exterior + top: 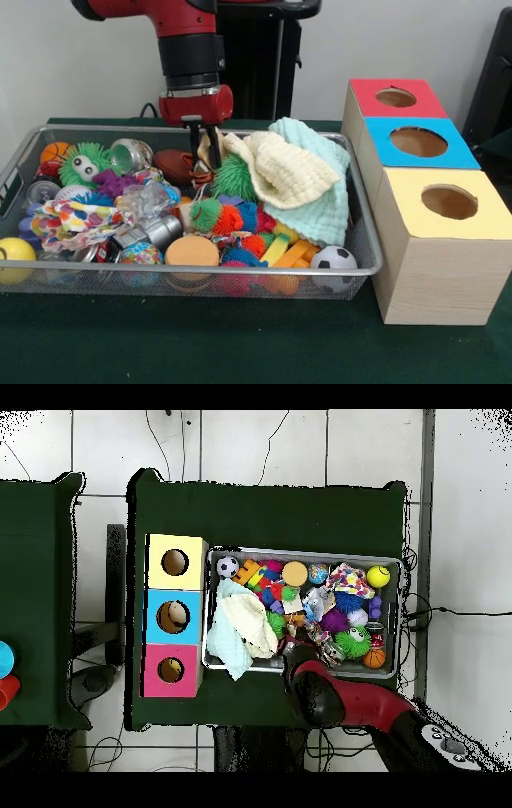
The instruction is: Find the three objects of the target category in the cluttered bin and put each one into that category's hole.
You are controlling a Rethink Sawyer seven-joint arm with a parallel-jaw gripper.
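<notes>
The silver wire-mesh bin [200, 272] lies on the green table, packed with toys; it also shows in the overhead view [300, 552]. The red-topped wooden box has a round hole [395, 98], farthest of three boxes right of the bin; in the overhead view the hole [171, 670] is lowest. My gripper [204, 160] reaches down into the bin's far middle, shut on a small tan-and-orange thing by a cream knitted cloth [280, 172], beside a brown toy football [174, 164] and a green spiky ball [234, 176]. In the overhead view the gripper shows at the arm's tip.
A mint cloth [324, 208] lies under the cream one at the bin's right end. The blue-topped box [418, 142] and yellow-topped box [448, 202] stand in front of the red one. A soccer ball [334, 258], an orange disc [192, 250] and a yellow ball [14, 254] lie along the bin's near side.
</notes>
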